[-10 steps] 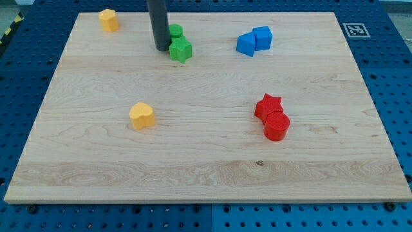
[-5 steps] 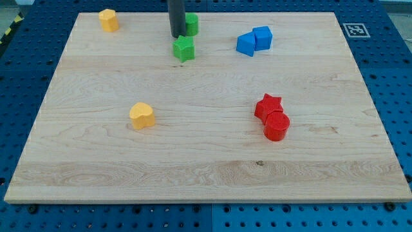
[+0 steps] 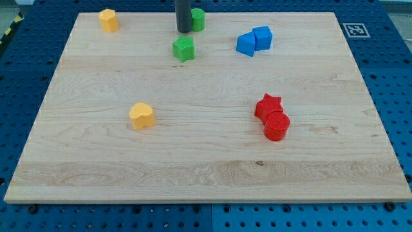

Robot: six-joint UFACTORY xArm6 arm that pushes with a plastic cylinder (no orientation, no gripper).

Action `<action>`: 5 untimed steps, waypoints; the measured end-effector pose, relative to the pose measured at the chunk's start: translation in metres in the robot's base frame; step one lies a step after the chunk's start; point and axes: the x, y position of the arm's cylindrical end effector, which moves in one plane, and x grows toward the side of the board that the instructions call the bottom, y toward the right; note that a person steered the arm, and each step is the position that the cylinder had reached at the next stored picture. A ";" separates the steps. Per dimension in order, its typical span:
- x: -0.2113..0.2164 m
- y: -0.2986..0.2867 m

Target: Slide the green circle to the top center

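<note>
Straight dark grey rod, smooth, seemingly unmarked, my tip (image 3: 183, 31)

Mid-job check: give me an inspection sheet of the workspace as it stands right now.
Surface: wooden board, flat, on a blue pegboard bench.
Job's things: green circle at the board's top edge, near centre, touching my tip's right side.
Clutter: green star below the circle, apart from it; two blue blocks touching, upper right; red star touching red circle; yellow block top left; yellow heart left of centre.
Grippers: none; my tip rests just left of the green circle.
Cables: nothing seen.
Surroundings: marker tag off the board's top right corner.
</note>
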 end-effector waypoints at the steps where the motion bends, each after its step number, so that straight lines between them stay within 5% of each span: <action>1: 0.000 0.000; 5: 0.000 0.005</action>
